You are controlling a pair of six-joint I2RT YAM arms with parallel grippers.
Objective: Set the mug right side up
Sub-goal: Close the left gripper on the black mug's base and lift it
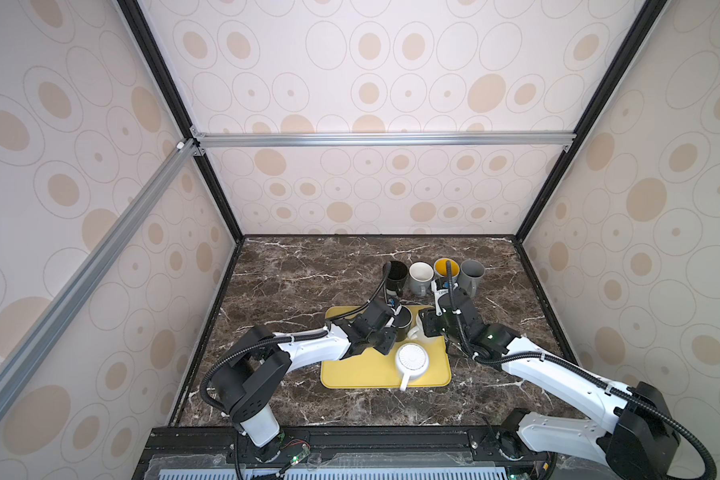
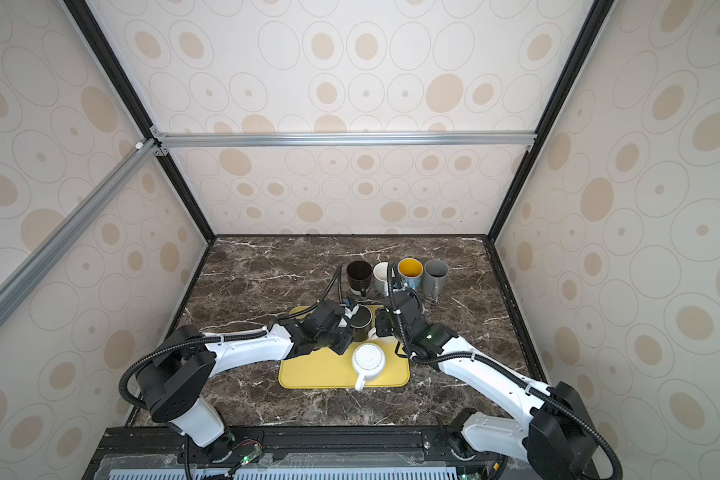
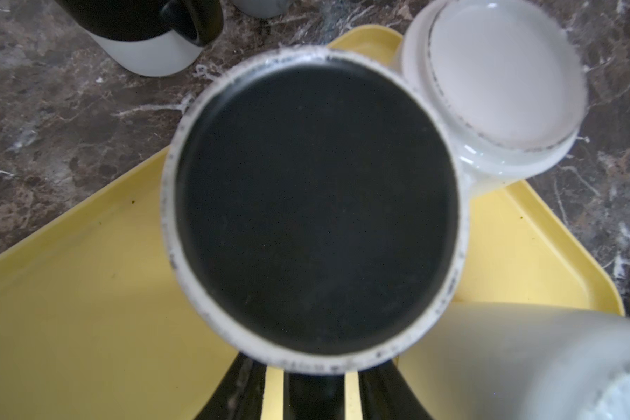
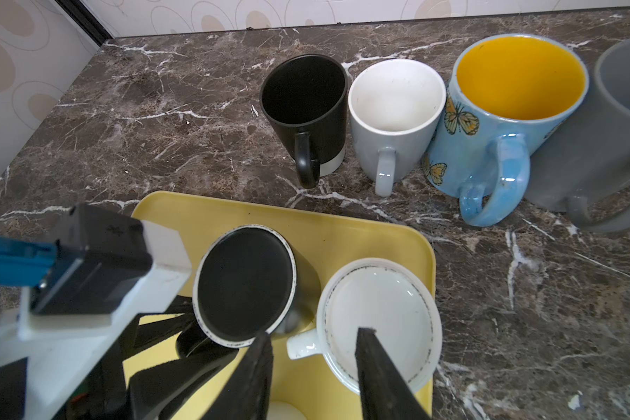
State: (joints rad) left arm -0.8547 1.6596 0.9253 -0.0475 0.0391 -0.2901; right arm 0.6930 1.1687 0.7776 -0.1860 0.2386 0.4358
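Left jaws are sitting partly open with the handle (image 3: pixel 313 396) of the upside-down black mug (image 3: pixel 313 207) between them on the tray (image 3: pixel 70 309), seemingly for flipping it, while right jaws are hovering part-open, empty, above the white mug (image 4: pixel 379 312)

upright row: black mug (image 4: pixel 306 98) | white mug (image 4: pixel 397 94) | blue mug (image 4: pixel 506 125) | grey mug (image 4: pixel 604 145)

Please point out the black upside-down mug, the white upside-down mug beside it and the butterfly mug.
black upside-down mug (image 4: pixel 246 285), right wrist view, upturned base.
white upside-down mug (image 4: pixel 379 298), right wrist view, upturned base.
butterfly mug (image 4: pixel 521 76), right wrist view, yellow inside.
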